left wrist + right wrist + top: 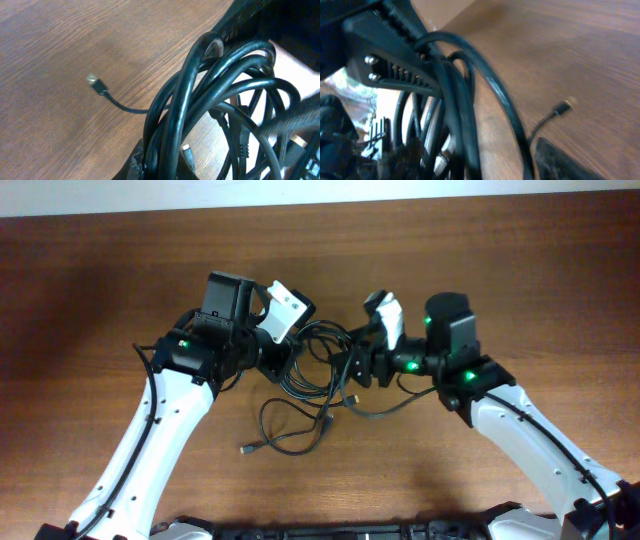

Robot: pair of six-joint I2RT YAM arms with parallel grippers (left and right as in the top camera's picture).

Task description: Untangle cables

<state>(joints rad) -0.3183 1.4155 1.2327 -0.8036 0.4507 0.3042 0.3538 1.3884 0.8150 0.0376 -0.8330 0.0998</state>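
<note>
Black cables [320, 365] between both inward-angled arms, left jaws tight on them, right jaws apart around loops.

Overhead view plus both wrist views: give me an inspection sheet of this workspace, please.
surface: brown wood-grain table.
job's things: black cables tangled in loops between the hands; one plug end lies loose nearer the robot.
clutter: nothing seen.
hands: left hand shut on the cables; right hand jaws apart, cables running between them.
cables: black wire runs along the left arm.
surroundings: pale strip beyond the table's far edge.
</note>
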